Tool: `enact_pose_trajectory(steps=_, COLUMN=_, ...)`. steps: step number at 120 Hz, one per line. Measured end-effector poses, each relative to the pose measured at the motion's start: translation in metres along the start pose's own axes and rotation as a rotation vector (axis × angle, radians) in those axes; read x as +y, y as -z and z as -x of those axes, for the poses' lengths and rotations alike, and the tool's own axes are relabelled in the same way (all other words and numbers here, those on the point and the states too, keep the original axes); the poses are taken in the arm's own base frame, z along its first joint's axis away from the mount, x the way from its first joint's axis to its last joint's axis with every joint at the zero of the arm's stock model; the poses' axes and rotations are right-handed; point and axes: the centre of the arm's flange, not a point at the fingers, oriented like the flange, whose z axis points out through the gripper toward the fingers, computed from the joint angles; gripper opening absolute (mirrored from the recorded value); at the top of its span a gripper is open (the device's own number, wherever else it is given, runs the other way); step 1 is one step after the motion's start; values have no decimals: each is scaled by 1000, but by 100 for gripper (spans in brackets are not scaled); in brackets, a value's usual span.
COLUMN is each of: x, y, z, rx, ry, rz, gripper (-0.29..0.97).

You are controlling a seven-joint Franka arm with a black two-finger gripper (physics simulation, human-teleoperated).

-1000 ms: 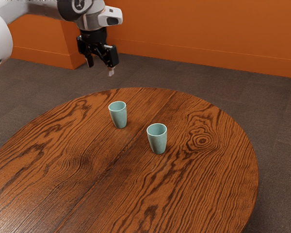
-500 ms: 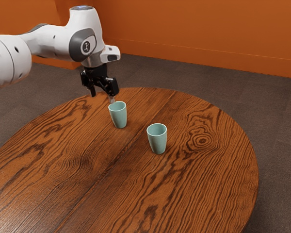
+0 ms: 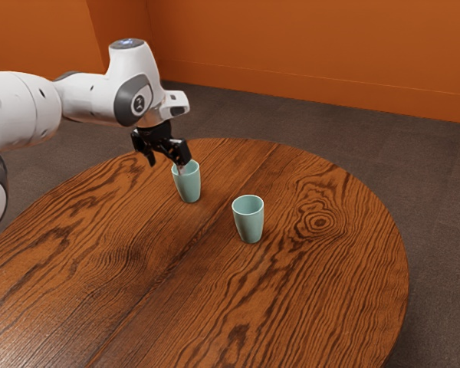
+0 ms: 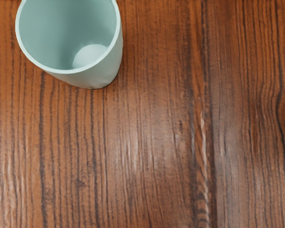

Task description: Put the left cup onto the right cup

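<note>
- Exterior view — my gripper [image 3: 167,162] hangs low over the table [image 3: 307,307], right at the rim of the left cup [image 3: 187,182], the one nearer the exterior view's left. My fingers are spread and hold nothing. One fingertip seems to sit at or just inside the cup's mouth and the other outside its wall, though I cannot tell whether either touches it.
- The left cup stands upright on the wood. The right cup [image 3: 248,218] also stands upright, mouth up, a little apart from it toward the exterior view's right and nearer the camera.
- Judged from here, the step in hand is the grasp, and nothing is lifted yet. I should settle straight down so one finger goes inside and one outside the wall, then close gently — a sideways nudge could tip the light cup.
- Wrist view — a pale green cup [image 4: 69,42], which I take for the left cup, stands open-mouthed with its inner floor plain to see. It sits off to one side of the frame and not centred under my hand.
- That offset suits a pinch on the wall. I would keep my hand square to the rim and grip deep enough that the cup hangs level, since it must later seat onto the right cup's mouth.
</note>
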Motion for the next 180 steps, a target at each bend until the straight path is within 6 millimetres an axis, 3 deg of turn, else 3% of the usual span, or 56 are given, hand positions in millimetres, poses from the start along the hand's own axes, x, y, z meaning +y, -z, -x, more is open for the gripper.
enact_pose_trajectory(steps=15, x=-3, y=-15, z=-8, rx=1, ry=5, rz=-6, gripper=66)
enact_pose_trajectory(steps=37, x=1, y=-30, z=-38, rx=34, ry=-8, rz=-12, gripper=66)
enact_pose_trajectory(steps=74, x=1, y=-52, z=-60, rx=2, ry=-1, rz=-3, gripper=66)
enact_pose_trajectory(steps=127, x=0, y=-91, z=-73, rx=-120, ry=1, rz=19, gripper=66)
enact_pose_trajectory(steps=160, x=6, y=-62, z=-91, rx=-72, ry=-16, rz=20, gripper=66)
enact_pose_trajectory(steps=180, x=12, y=-67, z=-101, rx=-62, ry=-30, rz=13, gripper=66)
